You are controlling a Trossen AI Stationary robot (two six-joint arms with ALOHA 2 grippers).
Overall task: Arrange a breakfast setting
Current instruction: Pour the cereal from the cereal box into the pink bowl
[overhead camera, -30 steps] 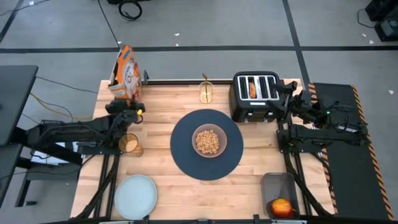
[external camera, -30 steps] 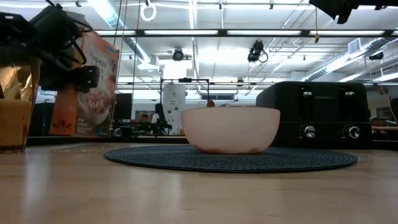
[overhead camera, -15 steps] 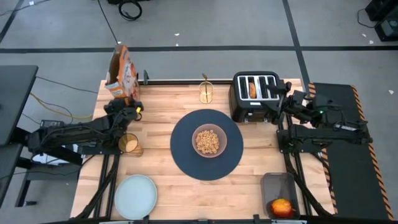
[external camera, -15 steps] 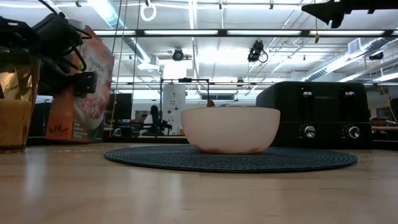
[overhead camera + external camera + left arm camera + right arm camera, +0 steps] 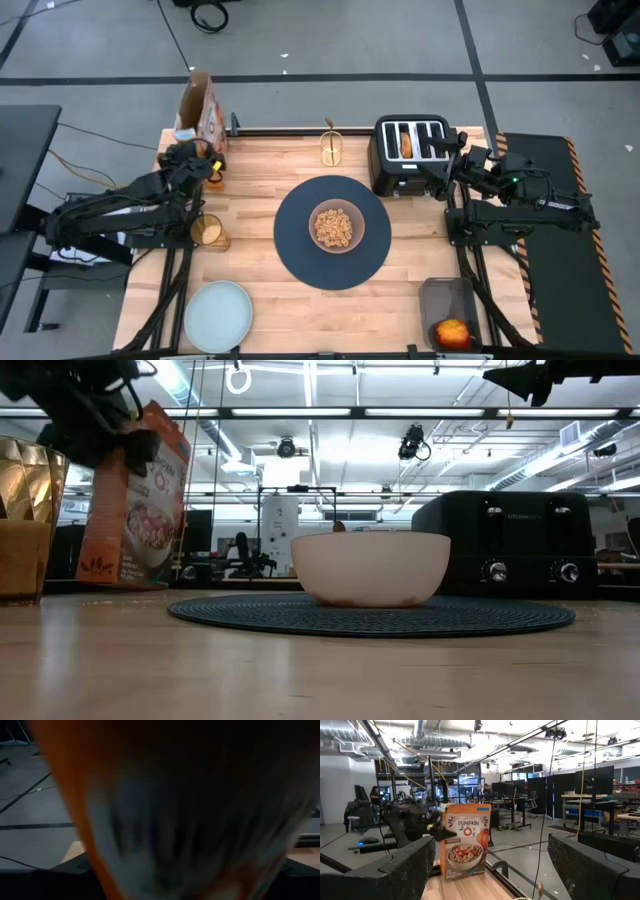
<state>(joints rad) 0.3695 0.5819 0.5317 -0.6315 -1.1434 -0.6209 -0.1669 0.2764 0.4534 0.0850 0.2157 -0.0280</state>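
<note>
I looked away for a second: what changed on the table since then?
The left gripper straightened the cereal box at the table's far left corner, where it stands upright. The right gripper eased closer to the toaster. Bowl, placemat, cup, plate and apple stayed put.

pale pink bowl (image 5: 370, 568) on dark-blue placemat (image 5: 372, 615), black toaster (image 5: 515, 545)

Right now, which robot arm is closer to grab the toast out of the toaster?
The right gripper. It hovers open right beside the black toaster, where the round toasted bread sits in a slot. The left gripper is across the table at the orange cereal box.
</note>
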